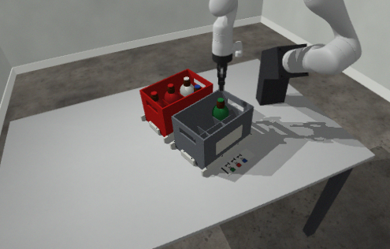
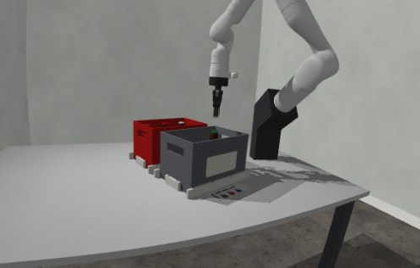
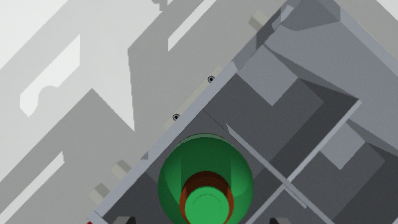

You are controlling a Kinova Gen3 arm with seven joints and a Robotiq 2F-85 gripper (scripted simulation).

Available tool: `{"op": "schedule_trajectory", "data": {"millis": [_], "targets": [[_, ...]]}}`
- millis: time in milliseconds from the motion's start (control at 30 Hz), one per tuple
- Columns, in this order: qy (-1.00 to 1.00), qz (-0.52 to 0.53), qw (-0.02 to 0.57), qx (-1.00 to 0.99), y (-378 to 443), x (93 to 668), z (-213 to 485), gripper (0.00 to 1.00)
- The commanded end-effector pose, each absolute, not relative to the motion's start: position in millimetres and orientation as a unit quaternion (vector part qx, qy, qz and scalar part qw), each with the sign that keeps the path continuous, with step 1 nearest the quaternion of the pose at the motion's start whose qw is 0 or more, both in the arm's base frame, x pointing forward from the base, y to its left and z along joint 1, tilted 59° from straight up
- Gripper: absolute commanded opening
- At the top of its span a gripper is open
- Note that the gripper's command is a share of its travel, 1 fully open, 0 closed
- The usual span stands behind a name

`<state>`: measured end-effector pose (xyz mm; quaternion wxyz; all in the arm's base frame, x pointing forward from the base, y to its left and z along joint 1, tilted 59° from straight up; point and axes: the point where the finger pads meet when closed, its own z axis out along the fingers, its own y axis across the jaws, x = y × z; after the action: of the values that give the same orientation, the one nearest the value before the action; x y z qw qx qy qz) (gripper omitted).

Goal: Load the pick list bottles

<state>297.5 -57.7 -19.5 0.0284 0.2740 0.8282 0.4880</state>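
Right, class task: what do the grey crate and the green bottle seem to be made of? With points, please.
Grey crate [image 1: 188, 147] [image 2: 176, 170] [image 3: 187, 102]: probably matte plastic, given its even colour, thin flat walls and lack of bright glints.

Green bottle [image 1: 221, 113] [image 3: 206, 155]: possibly glossy glass or plastic; its rounded shoulder has paler, shiny-looking patches.

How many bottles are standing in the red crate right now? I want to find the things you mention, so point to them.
4 visible: two red-capped [image 1: 171, 94] [image 1: 154, 95], one white-capped [image 1: 187, 87], one blue-capped [image 1: 197, 87]. The crate's walls [image 1: 176, 107] [image 2: 142, 146] may hide more.
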Motion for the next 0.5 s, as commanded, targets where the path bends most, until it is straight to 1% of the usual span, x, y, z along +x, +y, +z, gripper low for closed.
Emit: {"op": "schedule_trajectory", "data": {"millis": [0,267,467], "targets": [[0.828,0.488,0.029,0.274,-58,298,-20,0.67],[0.828,0.488,0.029,0.274,-58,298,-20,0.67],[0.828,0.488,0.029,0.274,-76,319,-33,0.67]]}}
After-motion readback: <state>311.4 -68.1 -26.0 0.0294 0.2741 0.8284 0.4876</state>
